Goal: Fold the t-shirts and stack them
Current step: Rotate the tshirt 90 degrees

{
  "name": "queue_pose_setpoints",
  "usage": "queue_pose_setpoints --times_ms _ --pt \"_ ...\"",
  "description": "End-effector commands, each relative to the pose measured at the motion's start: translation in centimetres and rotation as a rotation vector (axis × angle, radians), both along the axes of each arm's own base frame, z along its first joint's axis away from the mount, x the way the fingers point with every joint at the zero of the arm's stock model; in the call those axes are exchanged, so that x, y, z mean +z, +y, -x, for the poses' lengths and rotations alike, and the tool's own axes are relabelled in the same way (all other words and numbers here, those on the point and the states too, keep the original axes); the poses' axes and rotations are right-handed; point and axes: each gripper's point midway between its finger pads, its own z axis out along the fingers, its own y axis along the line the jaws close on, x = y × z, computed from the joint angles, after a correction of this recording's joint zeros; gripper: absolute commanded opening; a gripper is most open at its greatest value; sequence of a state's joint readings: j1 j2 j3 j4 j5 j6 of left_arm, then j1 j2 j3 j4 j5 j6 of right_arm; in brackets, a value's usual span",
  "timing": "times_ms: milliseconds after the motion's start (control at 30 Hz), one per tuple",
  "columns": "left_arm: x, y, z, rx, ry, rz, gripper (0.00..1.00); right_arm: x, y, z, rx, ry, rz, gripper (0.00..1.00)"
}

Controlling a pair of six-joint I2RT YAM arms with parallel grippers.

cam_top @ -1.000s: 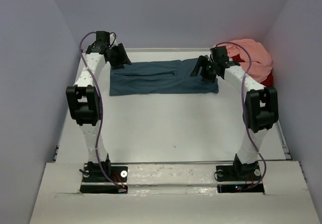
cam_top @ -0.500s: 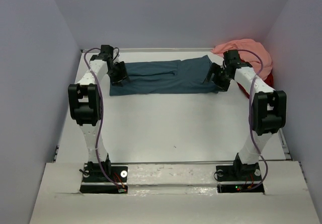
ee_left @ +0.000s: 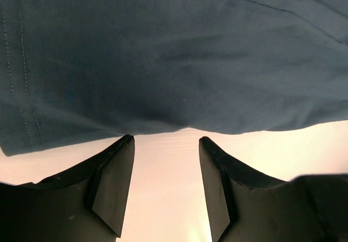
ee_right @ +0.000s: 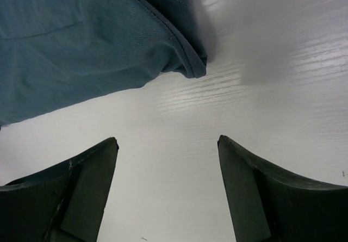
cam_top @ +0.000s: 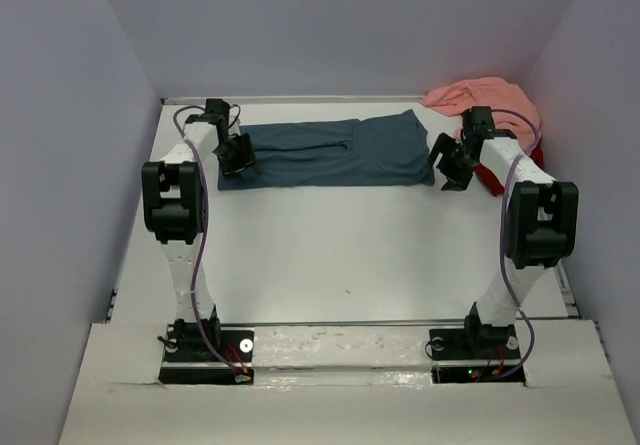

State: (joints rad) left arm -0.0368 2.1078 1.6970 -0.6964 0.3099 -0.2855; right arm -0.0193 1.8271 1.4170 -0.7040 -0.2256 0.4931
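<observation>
Withdrawn off teal shirt (cam_top: 330,151) corner, right fingers (ee_right: 81,190) spread, empty; left fingers (ee_left: 111,182) spread at hem; pink shirt (cam_top: 490,97) heaped nearby

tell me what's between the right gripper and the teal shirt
Only bare white table, in the right wrist view: the open right gripper sits just off the teal shirt, not touching it.

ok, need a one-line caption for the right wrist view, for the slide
Open right gripper over the white table, with the corner of the dark teal-blue t-shirt lying just ahead of its fingertips, not gripped.
</observation>
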Motion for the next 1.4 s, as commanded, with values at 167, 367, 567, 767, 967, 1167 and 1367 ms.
queue_pose_setpoints --times_ms 167,367,567,767,967,1167,1367 --pt "-1.0 0.9 -0.6 0.012 0.031 -0.043 0.33 -2.1 -0.5 -1.5 -0.007 0.001 -0.013 0.78" --pt "-1.8 1.2 -0.9 0.032 0.049 -0.06 0.22 -2.7 -0.6 -1.9 -0.008 0.0 -0.009 0.79" --pt "-2.2 1.4 -1.0 0.037 0.06 -0.075 0.13 -3.1 -0.7 -3.2 -0.01 -0.015 -0.007 0.79" --pt "-2.7 2.0 -0.6 0.039 0.077 -0.109 0.11 -3.3 -1.3 -5.2 -0.025 -0.04 -0.003 0.7" --pt "-3.3 2.4 -0.2 0.046 0.096 -0.13 0.1 -3.9 -1.4 -6.5 -0.026 -0.059 0.002 0.69" --pt "-4.1 2.7 0.2 0.059 0.116 -0.148 0.08 -4.4 -1.2 -7.2 -0.022 -0.062 -0.011 0.39" --pt "-4.5 2.8 0.5 0.075 0.129 -0.147 0.07 -4.9 -1.4 -6.9 -0.021 -0.049 -0.001 0.0"
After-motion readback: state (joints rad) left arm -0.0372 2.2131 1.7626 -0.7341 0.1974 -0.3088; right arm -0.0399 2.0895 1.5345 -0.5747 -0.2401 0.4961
